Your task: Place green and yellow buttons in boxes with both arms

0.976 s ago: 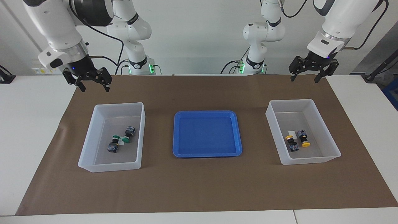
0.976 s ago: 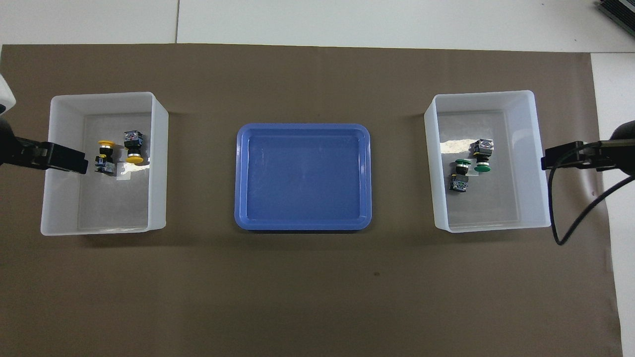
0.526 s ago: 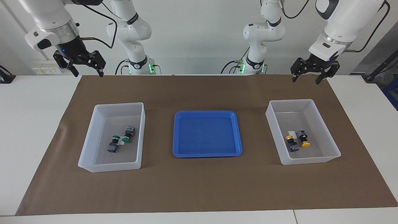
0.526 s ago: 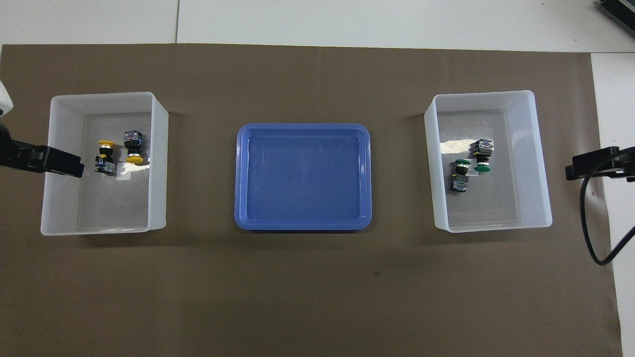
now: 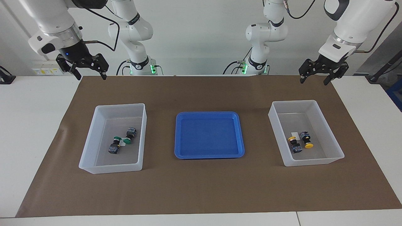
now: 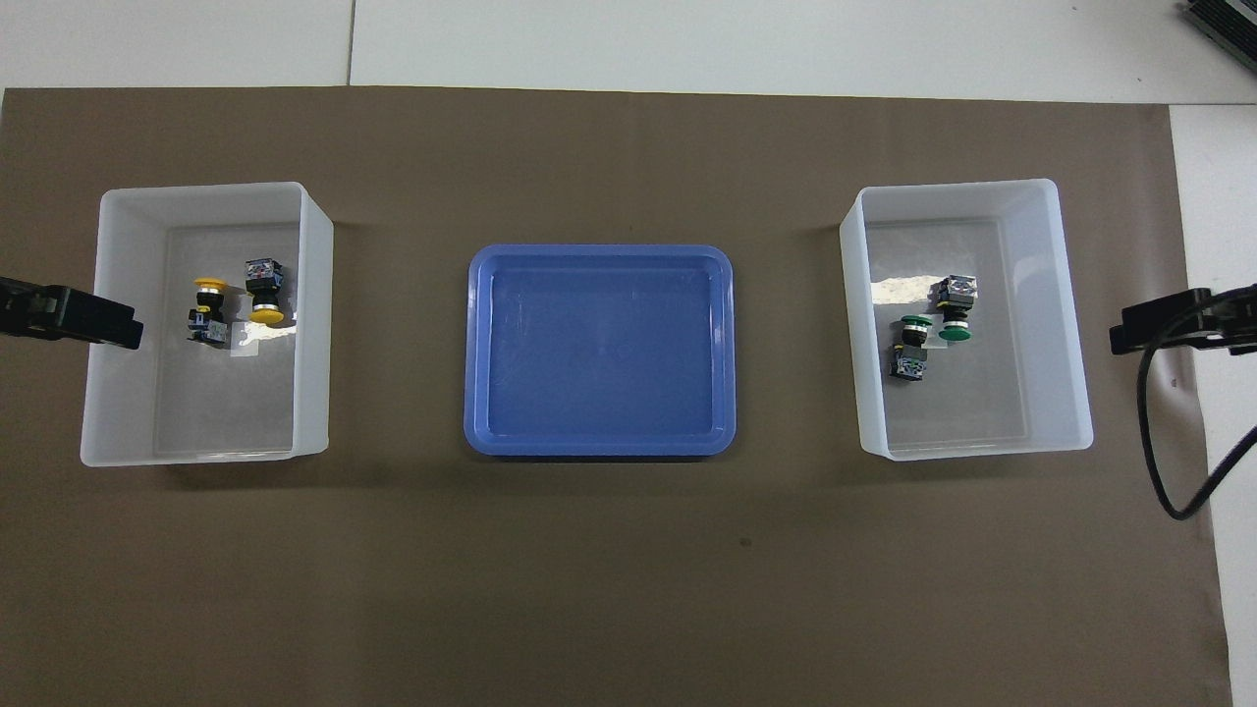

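Both grippers have drawn back a little from the bins since a second ago, only the right one rising: the right gripper (image 5: 89,66) hangs, jaws spread and empty, beside the bin at the right arm's end, and the left gripper (image 5: 323,71), likewise spread and empty, by the outer wall of the bin at the left arm's end. The buttons have not shifted. The bin at the right arm's end (image 5: 91,142) holds the two green buttons (image 5: 121,142), lying on their sides just beside each other on its floor, dark blocky bodies with round green caps. The bin at the left arm's end (image 5: 329,135) holds the two yellow buttons (image 5: 301,142), also tipped on their sides, next to a small white label (image 5: 294,134). Between the bins sits the shallow blue tray (image 5: 177,138), with nothing in it.
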`<state>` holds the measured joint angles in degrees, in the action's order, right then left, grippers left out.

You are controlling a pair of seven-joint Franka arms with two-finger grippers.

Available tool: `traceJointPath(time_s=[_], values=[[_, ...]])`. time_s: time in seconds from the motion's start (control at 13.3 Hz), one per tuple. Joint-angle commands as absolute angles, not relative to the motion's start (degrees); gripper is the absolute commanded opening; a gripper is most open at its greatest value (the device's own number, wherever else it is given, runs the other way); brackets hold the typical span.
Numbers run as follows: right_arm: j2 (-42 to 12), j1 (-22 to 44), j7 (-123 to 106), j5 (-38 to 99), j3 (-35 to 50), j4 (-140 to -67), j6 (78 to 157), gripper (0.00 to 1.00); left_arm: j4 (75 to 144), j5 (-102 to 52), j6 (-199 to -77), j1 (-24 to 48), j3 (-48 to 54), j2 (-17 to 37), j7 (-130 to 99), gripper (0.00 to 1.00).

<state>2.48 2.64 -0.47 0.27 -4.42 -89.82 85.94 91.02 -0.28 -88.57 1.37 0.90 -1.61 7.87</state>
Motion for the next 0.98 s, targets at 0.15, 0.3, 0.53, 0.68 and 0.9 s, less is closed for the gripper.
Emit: traceJointPath(time_s=[0.15, 0.3, 0.53, 0.68, 0.9], values=[[2.64, 2.37, -1.93, -0.70, -4.13, -90.53, 87.97, 1.00, 93.34, 0.79, -89.91, 2.02, 1.32, -3.07, 8.44, 1.00], [2.72, 2.81, -1.93, -0.70, -4.22, -90.62, 88.15, 1.00, 93.60, 0.70, -90.09, 1.32, 1.32, -3.43, 8.53, 1.00], [2.55, 5.80, -1.93, -0.79, -6.86, -90.62, 87.45, 1.00, 93.60, 0.70, -89.91, 1.32, 1.32, -3.43, 8.44, 1.00], [2.37, 5.28, -2.02, -0.88, -6.86, -90.53, 87.80, 1.00, 93.60, 0.70, -89.91, 1.58, 1.32, -3.43, 8.35, 1.00], [2.46, 3.78, -1.93, -0.79, -5.54, -90.53, 87.72, 1.00, 93.60, 0.70, -89.91, 1.14, 1.14, -3.43, 8.35, 1.00]])
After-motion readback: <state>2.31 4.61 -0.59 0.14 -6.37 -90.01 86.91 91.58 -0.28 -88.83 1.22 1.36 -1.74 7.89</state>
